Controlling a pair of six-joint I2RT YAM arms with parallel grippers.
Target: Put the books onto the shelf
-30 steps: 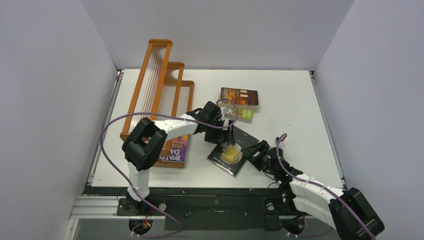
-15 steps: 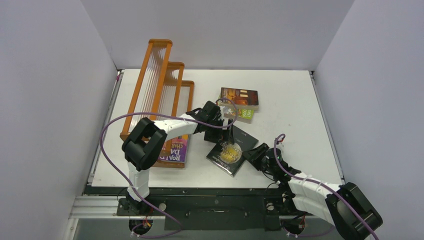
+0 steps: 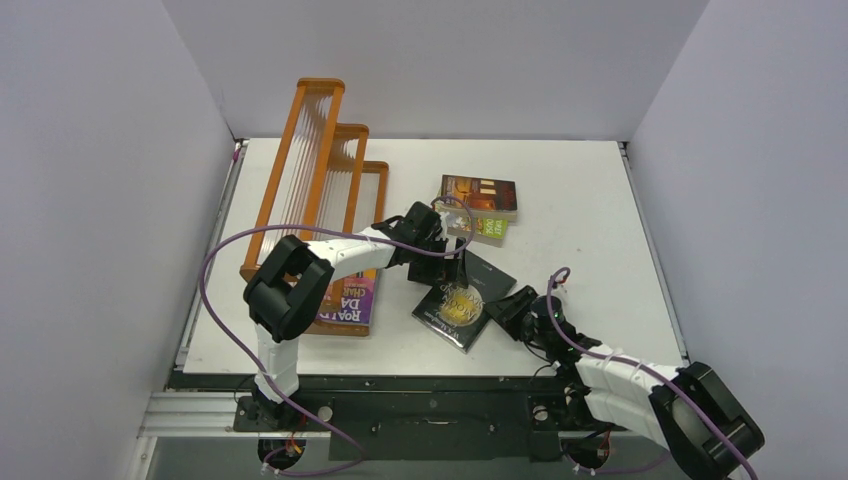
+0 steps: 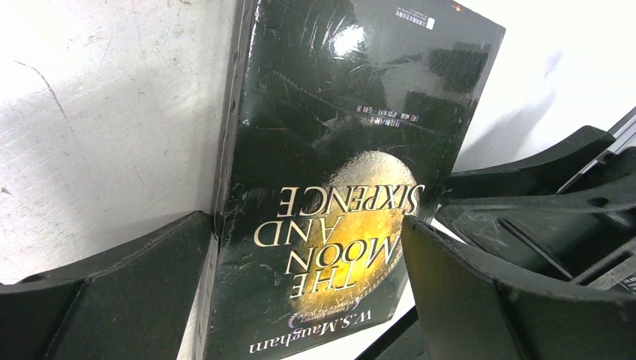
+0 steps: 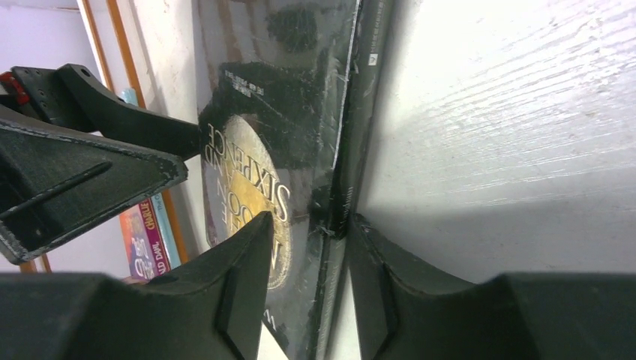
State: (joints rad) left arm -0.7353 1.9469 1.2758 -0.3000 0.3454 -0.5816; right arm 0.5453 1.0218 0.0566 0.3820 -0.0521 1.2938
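Observation:
A black book with a gold emblem [image 3: 462, 305] lies mid-table between my two grippers. My right gripper [image 3: 503, 303] is partly open at its near right edge. In the right wrist view one finger [image 5: 240, 270] lies over the cover [image 5: 255, 112] and the other presses the spine side. My left gripper [image 3: 458, 268] stands wide open over the book's far end. In the left wrist view the book [image 4: 337, 150] sits between the spread fingers [image 4: 112, 292]. The orange-purple Roald Dahl book [image 3: 350, 300] lies at the foot of the orange shelf [image 3: 320, 170]. A brown-orange book [image 3: 480, 195] rests on a green one [image 3: 492, 230].
The shelf stands along the table's left side, tallest tier farthest left. White walls close in the table at the left, back and right. The left arm's purple cable [image 3: 215, 270] loops out over the left edge.
My right gripper's jaws have closed partway at the black book's edge, and the book has shifted slightly to the left. The left gripper has stayed open in place.

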